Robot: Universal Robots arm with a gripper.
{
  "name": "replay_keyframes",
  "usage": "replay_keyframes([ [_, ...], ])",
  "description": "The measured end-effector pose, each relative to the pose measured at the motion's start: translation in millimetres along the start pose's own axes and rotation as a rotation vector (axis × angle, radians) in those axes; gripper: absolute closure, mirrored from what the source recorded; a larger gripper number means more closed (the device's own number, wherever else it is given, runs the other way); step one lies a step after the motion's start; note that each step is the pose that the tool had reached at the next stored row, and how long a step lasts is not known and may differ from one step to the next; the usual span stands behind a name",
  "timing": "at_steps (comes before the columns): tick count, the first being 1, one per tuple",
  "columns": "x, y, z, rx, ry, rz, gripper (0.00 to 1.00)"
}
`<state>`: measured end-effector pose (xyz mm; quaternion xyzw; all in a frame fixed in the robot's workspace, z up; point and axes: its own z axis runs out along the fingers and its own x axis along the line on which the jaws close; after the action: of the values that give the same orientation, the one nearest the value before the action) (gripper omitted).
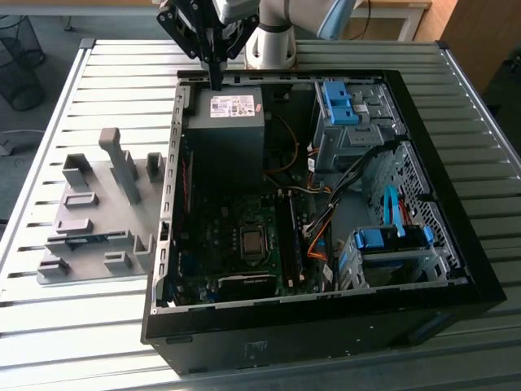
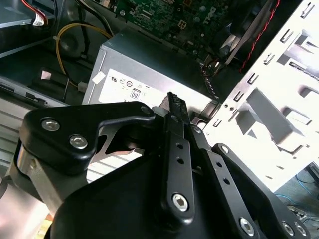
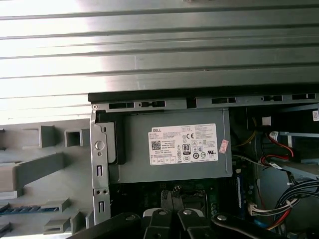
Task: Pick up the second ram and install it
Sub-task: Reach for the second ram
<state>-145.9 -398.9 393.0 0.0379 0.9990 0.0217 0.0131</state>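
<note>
My gripper [image 1: 216, 79] hangs over the back edge of the open computer case [image 1: 326, 318], just above the grey power supply [image 1: 228, 122]. Its black fingers [image 2: 174, 107] are pressed together with nothing between them. In the first wrist view the gripper [image 3: 172, 216] sits over the power supply [image 3: 174, 144]. A thin blue-green strip [image 3: 20, 208], which looks like the second ram, stands on edge in the grey holder block [image 3: 35, 169] beside the case. The memory slots [image 1: 289, 236] run along the motherboard [image 1: 236, 244].
The grey holder block [image 1: 89, 224] lies on the slatted metal table [image 1: 49, 326] at the exterior view's left of the case. Blue drive-bay clips [image 1: 338, 102] and loose cables [image 1: 326, 236] fill the case's right side. The arm's base [image 1: 273, 45] stands behind the case.
</note>
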Motion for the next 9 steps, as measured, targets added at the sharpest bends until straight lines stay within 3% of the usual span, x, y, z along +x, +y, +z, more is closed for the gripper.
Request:
replay_keyframes([
  [9,3.7,-0.3,-0.1,0.0001,0.0001,0.000,0.90],
])
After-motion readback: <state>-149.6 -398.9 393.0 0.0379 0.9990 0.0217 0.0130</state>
